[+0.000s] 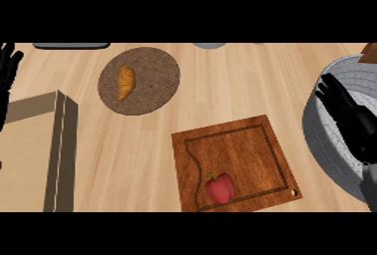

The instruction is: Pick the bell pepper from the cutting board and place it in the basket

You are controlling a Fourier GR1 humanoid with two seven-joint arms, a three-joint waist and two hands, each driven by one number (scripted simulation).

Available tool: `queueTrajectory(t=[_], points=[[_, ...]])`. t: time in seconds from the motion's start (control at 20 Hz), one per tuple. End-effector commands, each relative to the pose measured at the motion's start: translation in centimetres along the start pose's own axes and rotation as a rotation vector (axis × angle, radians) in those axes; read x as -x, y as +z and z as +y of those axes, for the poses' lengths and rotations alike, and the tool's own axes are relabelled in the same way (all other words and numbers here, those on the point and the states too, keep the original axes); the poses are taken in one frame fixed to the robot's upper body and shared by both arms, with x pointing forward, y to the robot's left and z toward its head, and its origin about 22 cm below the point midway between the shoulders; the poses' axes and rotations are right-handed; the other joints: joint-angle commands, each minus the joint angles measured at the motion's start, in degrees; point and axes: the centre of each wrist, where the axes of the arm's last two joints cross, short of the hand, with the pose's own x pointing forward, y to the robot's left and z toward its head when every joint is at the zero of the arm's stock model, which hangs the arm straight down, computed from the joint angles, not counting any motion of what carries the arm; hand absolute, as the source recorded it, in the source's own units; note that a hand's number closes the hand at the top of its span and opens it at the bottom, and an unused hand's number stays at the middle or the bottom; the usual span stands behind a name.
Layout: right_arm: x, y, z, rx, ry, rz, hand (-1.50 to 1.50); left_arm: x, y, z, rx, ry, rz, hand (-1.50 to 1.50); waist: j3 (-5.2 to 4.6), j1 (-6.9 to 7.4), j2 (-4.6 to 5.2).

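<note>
**Right hand open over the basket, bell pepper on the cutting board**

The right hand (pixel 344 117) is at the right side of the view, above the grey basket (pixel 322 149). Its fingers are straight and spread a little, and they point toward the far left. It holds nothing. Whether it touches the rim of the basket cannot be told, because the hand covers that part. The inside of the basket is mostly hidden by the hand and by the edge of the view; in the part that shows, only the grey wall is seen.

The left hand (pixel 7 64) rests open at the far left edge, with the fingers up, and it holds nothing.

The red bell pepper (pixel 219 188) lies on the wooden cutting board (pixel 243 149), in the near left corner of it, inside the groove. It is well apart from both hands. The board lies on the table (pixel 236 84), just beside the basket on its left.

Farther away on the left there is a round brown plate (pixel 153 74) with one golden-brown croissant (pixel 126 82) on it. A beige box (pixel 33 159) stands at the near left.
</note>
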Motion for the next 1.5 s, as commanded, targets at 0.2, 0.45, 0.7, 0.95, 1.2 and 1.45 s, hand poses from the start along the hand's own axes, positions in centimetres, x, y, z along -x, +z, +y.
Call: queueTrajectory(t=[0.2,0.45,0.7,0.95,1.2,1.45], points=[[-5.3,-1.7,7.5,-0.423,0.125,-0.327,1.50,2.1,1.8,-4.8,0.270,-0.019,0.011,0.00,-0.04,0.61,0.49],[-4.8,2.6,17.7,-0.818,0.109,-0.623,-1.50,4.6,3.9,-6.9,0.386,0.025,0.077,0.00,0.01,1.54,0.44],[-2.5,7.1,22.9,-0.575,0.352,-0.668,-1.50,5.8,4.7,-7.2,0.361,0.014,0.085,0.00,-0.11,-0.96,-0.28],[-5.0,7.9,21.5,-0.329,0.653,-0.690,-1.50,6.3,5.2,-5.6,0.335,-0.010,0.125,0.00,-0.30,-2.59,-1.27],[-8.6,8.6,19.1,-0.205,0.992,-0.634,-1.50,7.4,6.4,-5.9,0.331,-0.023,0.134,0.00,-0.45,-3.30,-1.50],[-9.9,10.8,18.8,-0.390,1.277,-0.401,-1.50,6.8,5.2,-5.4,0.322,-0.006,0.111,0.00,-0.53,-2.96,-0.98]])
